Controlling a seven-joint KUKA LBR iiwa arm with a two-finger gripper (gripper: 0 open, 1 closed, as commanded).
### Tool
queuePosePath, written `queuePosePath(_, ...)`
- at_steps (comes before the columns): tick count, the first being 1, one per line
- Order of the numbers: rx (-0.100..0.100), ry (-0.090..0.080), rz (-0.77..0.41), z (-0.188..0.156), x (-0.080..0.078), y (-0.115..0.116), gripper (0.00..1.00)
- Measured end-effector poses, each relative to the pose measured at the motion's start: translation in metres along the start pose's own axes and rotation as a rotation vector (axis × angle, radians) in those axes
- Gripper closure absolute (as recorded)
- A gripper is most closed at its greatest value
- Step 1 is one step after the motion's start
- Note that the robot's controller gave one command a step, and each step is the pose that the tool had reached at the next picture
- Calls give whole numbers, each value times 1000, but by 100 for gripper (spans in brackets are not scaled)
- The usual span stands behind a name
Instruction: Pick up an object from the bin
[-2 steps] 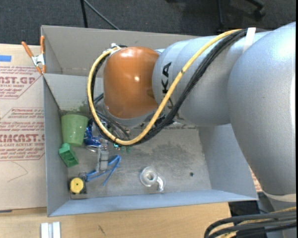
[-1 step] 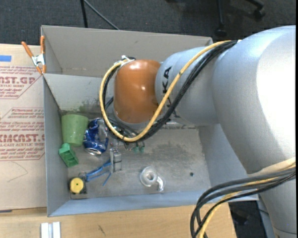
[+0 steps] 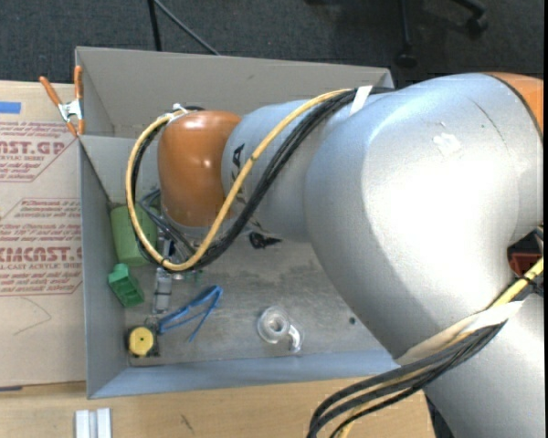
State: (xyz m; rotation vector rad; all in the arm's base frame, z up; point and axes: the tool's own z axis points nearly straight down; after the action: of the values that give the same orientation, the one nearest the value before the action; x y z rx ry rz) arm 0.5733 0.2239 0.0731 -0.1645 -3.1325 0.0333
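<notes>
- The gripper [image 3: 163,290] is seen low in the lower-left part of the bin [image 3: 256,372], under the wrist's orange cover [image 3: 194,164] and a loop of cables [image 3: 142,185]. Whether it is wide, narrow or closed on anything cannot be told, as the wrist hides most of it.
- Nearest its tip a thin blue wire-like piece [image 3: 194,307] is found, lying flat on the floor. A yellow round piece [image 3: 141,340] sits just beside its lower-left end, and a small green piece [image 3: 123,286] lies near on the left.
- The blue piece is judged the likely target (though the yellow one is hardly farther off); nothing is shown to be held.
- Its long axis is laid on a slant, from the lower left by the yellow piece up and to the right toward the middle of the floor.
- For a good grasp, the closing line should be set across that axis, not along it. The descent should be taken right down to the floor, since so thin a thing is easily missed.
- The left wall, the tall green block [image 3: 128,234] and the small green piece should be kept clear of. A clear piece [image 3: 279,327] lies well apart to the right.
</notes>
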Motion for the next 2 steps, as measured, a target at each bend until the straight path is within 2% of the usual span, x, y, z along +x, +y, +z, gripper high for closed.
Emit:
queuePosePath(1, -19, -5, -412, 4, 58, 3, 0)
queuePosePath(2, -8, -19, -1009, 2, 80, -14, 0)
